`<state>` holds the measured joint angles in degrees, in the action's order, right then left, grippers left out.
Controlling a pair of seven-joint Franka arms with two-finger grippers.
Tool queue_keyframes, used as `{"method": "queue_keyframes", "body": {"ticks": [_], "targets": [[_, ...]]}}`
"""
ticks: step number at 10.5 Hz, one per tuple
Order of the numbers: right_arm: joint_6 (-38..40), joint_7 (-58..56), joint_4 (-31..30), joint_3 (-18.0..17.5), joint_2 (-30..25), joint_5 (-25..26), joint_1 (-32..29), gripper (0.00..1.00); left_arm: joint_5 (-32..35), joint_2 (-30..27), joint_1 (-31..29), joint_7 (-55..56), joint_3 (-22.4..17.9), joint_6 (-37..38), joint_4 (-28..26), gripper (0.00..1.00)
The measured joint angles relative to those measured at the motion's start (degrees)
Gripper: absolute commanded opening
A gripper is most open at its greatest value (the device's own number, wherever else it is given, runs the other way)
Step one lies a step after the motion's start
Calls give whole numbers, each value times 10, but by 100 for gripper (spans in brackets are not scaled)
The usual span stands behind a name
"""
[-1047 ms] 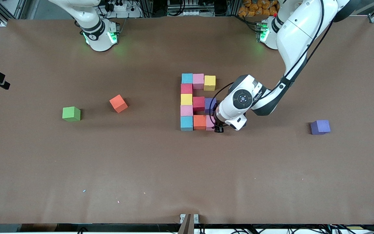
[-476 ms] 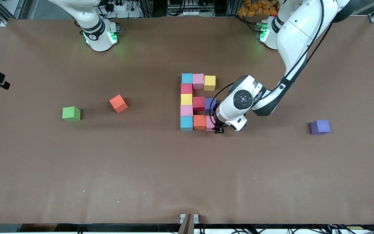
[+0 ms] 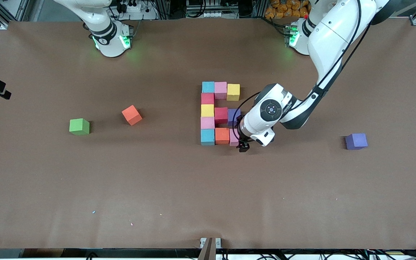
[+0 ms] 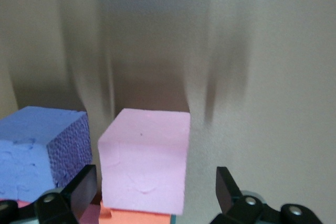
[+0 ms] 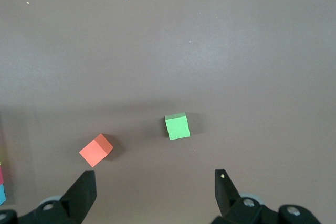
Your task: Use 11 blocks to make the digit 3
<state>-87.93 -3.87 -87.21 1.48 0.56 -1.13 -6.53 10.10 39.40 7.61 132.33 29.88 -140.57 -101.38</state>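
Straddling pink block (image 4: 144, 163) | left end effector (image 4: 152, 195) wide | right end effector (image 5: 155, 195) wide, waiting

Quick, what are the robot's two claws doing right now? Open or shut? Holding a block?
Left gripper: jaws open around the pink block, not gripping it.
Right gripper: jaws open, holding nothing, waiting.

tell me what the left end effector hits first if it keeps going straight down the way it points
Most likely the pink block, which sits between the open fingers of the left end effector. The fingers themselves would probably pass beside it and meet the table, though depth is hard to judge.
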Motion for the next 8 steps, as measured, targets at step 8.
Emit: {"method": "queue_keyframes", "body": {"ticks": [8], "targets": [[0, 0, 1, 0, 0, 0, 0, 100, 5, -132, -7, -150, 5, 28, 15, 100]]}}
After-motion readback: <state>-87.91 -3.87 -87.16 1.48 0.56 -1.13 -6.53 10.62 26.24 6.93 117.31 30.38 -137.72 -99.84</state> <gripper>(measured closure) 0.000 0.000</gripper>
